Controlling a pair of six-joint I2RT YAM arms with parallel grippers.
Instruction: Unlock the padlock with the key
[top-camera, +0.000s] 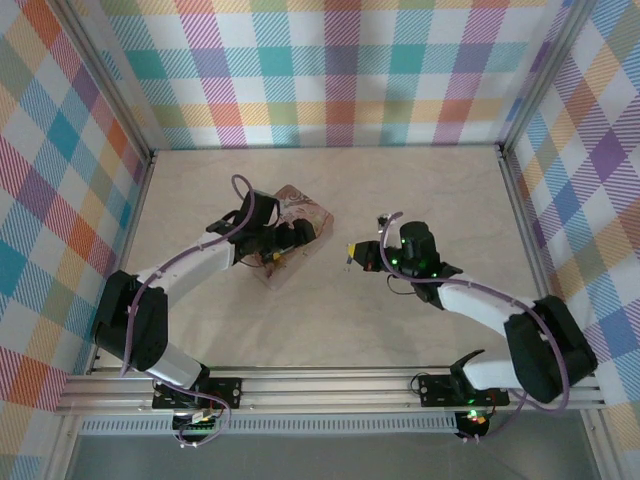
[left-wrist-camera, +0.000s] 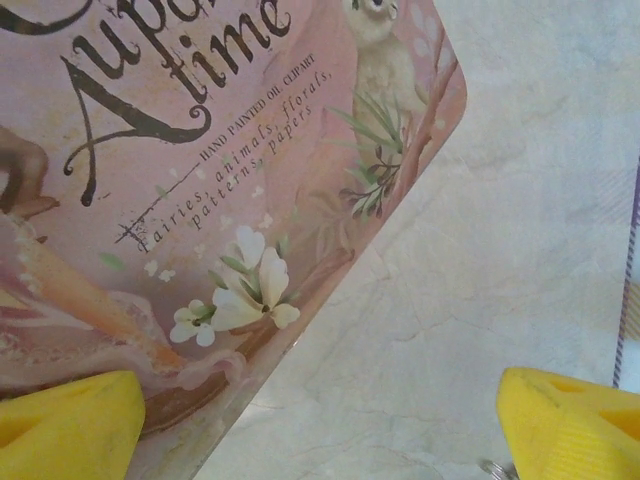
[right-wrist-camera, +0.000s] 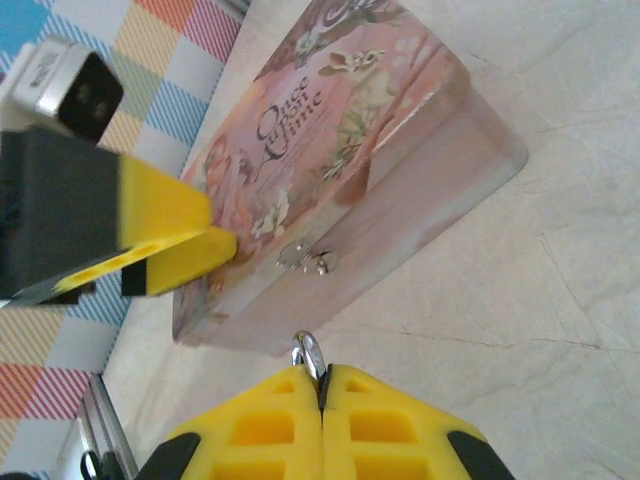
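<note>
Right gripper (right-wrist-camera: 322, 380), pinching a small silvery metal piece (right-wrist-camera: 309, 352), probably the key, faces the silvery clasp (right-wrist-camera: 308, 260) of the pink illustrated tin box (right-wrist-camera: 400, 150) straight ahead; whether the padlock hangs there, I cannot tell. Left gripper (left-wrist-camera: 320, 425) gapes wide.

pink floral tin (right-wrist-camera: 330, 130), beige marbled table (top-camera: 400, 190), plaid walls (top-camera: 340, 70).

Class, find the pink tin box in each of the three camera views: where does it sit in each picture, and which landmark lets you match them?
Top external: the pink tin box lies left of centre, partly under the left arm.
Left wrist: the box covers the upper left, one corner at the upper right.
Right wrist: the box lies diagonally, upper centre.
Shared landmark: the lid's dark script lettering, legible in both wrist views.
</note>
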